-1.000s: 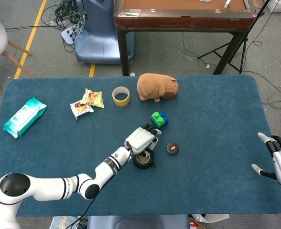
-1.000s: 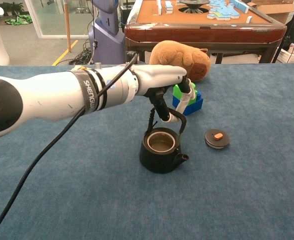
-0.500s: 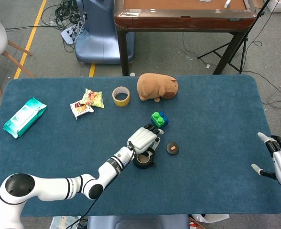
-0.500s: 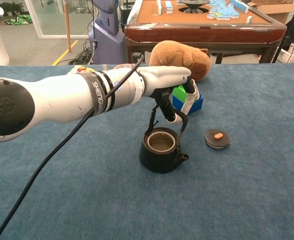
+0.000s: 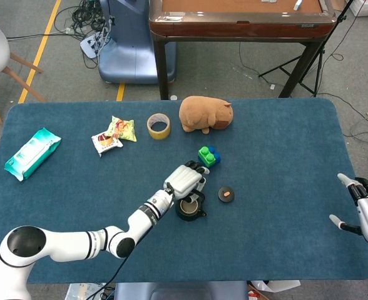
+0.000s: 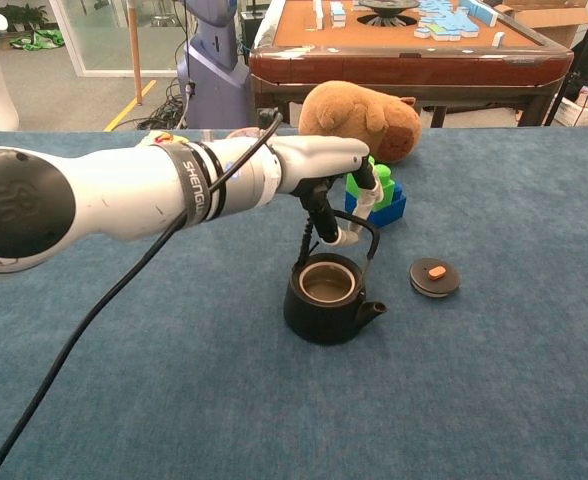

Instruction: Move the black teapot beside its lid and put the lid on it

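Note:
The black teapot (image 6: 326, 305) stands open-topped on the blue table, its spout pointing right; in the head view the teapot (image 5: 189, 208) shows just below my left hand. My left hand (image 6: 336, 178) (image 5: 184, 179) hovers over the pot with fingers hooked around the upright wire handle (image 6: 362, 225). The round black lid (image 6: 434, 277) (image 5: 226, 194), with its orange knob, lies flat on the cloth a short way right of the pot. My right hand (image 5: 365, 211) is at the table's right edge, fingers apart, holding nothing.
Green and blue blocks (image 6: 376, 198) sit just behind the pot, and a brown plush animal (image 6: 364, 119) lies further back. A tape roll (image 5: 158, 125), snack packets (image 5: 114, 135) and a wipes pack (image 5: 31, 152) lie at the back left.
The teapot has shifted slightly right toward the lid and its spout has lifted a little, the left hand still hooked on the handle. The right hand has not moved.

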### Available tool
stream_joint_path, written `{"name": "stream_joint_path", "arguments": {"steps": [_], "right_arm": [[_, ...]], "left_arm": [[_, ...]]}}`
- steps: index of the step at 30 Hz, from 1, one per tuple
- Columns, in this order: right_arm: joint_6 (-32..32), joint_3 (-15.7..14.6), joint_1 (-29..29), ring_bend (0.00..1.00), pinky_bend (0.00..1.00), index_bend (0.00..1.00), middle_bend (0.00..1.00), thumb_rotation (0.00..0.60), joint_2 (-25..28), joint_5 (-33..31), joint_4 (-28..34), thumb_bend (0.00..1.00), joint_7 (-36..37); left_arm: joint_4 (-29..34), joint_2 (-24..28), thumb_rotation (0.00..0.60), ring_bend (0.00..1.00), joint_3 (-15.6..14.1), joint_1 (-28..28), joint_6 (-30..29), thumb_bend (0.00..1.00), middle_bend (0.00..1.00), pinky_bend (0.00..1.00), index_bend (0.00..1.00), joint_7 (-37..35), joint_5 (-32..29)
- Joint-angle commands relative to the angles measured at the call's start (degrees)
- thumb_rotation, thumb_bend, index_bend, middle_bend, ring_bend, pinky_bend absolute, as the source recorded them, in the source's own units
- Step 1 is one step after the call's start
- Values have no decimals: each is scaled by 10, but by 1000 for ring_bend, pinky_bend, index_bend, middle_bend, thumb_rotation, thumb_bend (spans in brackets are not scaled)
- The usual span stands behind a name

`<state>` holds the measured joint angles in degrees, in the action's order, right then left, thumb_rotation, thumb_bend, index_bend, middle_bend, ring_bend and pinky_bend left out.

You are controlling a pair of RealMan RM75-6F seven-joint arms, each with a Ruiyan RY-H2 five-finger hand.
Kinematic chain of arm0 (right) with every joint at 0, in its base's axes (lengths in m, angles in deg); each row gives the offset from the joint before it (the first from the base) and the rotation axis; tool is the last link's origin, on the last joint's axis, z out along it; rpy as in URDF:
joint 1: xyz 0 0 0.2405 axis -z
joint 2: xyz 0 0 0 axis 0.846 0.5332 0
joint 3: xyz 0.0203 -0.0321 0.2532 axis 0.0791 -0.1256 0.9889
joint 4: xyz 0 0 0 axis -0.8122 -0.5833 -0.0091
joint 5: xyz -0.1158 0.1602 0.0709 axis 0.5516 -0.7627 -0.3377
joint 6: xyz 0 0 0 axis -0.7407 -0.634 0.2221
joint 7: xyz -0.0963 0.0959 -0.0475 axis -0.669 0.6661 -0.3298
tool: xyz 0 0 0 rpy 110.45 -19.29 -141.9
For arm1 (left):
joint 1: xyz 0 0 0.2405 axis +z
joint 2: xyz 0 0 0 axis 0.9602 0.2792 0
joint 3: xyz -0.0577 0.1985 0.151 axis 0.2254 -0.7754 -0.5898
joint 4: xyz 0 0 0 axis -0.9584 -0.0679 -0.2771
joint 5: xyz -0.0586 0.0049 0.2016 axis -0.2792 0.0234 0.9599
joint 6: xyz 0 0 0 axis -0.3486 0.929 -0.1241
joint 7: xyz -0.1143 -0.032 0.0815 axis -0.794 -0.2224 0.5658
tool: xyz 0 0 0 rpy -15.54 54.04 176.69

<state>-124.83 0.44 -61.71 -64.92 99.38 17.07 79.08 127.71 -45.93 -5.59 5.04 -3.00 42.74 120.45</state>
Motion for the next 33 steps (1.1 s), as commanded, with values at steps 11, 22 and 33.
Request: {"name": "stream_joint_path", "arguments": {"steps": [11,22,33], "right_arm": [[-4,1,0,170,235,164,281,600,1,5,3,50,-2],[9,1,-11,170,235,166,282,600,9,14,14,50,-9],[83,-7,-64,193,254,236,344,600,21,52,40,63,-10]], "left_arm": [[36,30,600,0,-8,-2,-1,177,0,82,0,12,-25],[115,108,600,0,-9,54,-83,173,0,81,0,-8,13],[218,263,600,0,-40,169,-184,173,0,81,0,-29,46]]}}
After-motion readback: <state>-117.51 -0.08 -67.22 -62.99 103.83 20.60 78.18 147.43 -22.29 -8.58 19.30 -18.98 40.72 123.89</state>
